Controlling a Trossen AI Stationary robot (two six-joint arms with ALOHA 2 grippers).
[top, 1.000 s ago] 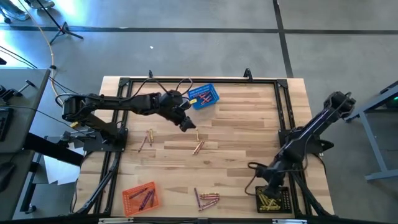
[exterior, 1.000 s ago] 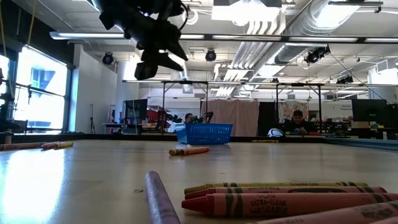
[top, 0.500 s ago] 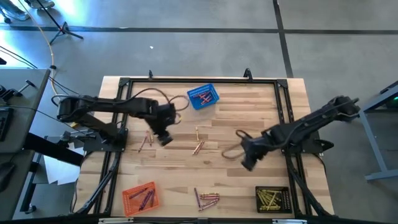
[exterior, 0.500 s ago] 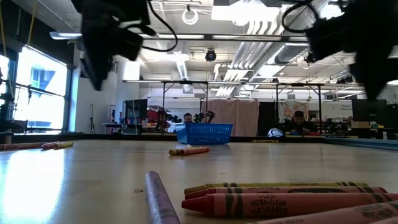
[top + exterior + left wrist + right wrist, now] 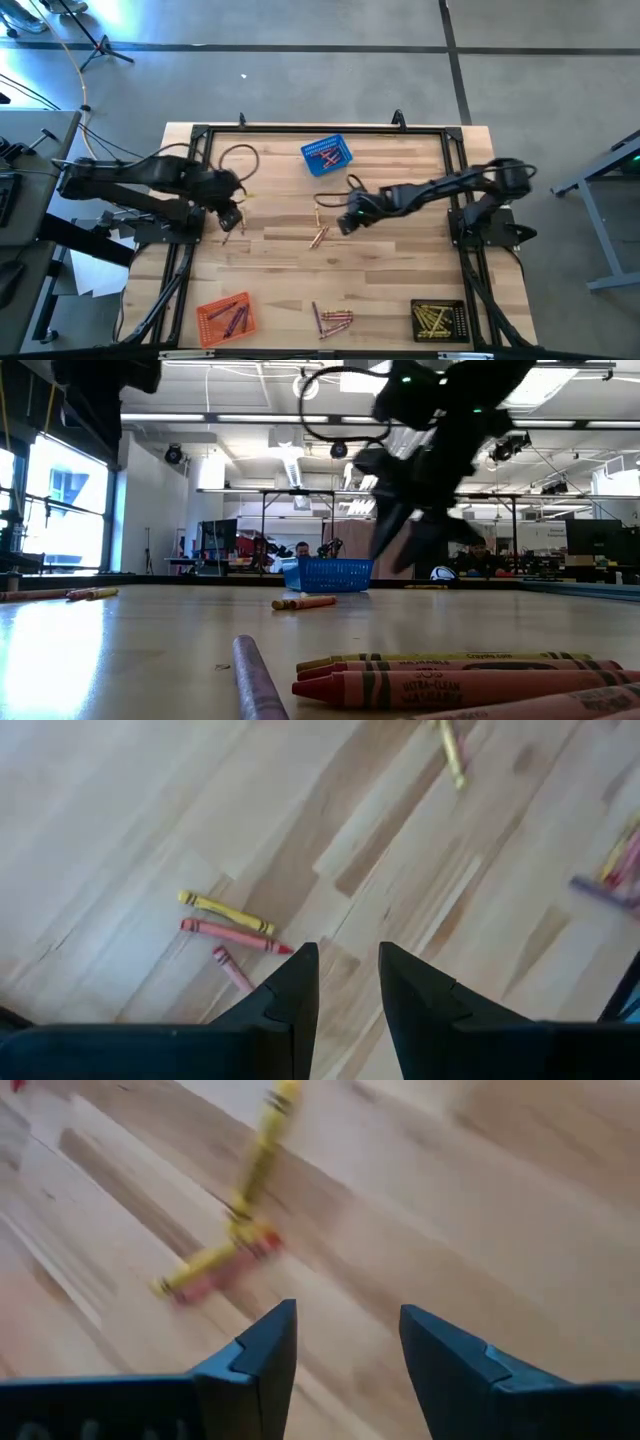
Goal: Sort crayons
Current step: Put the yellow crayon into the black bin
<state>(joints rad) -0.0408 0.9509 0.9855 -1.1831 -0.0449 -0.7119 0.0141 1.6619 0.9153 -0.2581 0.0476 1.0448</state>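
— Any writing you can make out?

— Only on the crayons [image 5: 450,680] lying nearest the low camera on the counter [image 5: 150,650]. The reddish one [image 5: 440,688] carries a wrapper with two printed lines; the upper reads roughly "ULTRA-CLEAN" and the lower "WASHABLE", though the letters are small and I would not swear to each one.

— And the yellowish one above it?

— That olive-yellow crayon [image 5: 430,658] has a line of dark print near its right end, too fine to read.

— Anything on the blue basket [image 5: 328,574]?

— No legible marks there.
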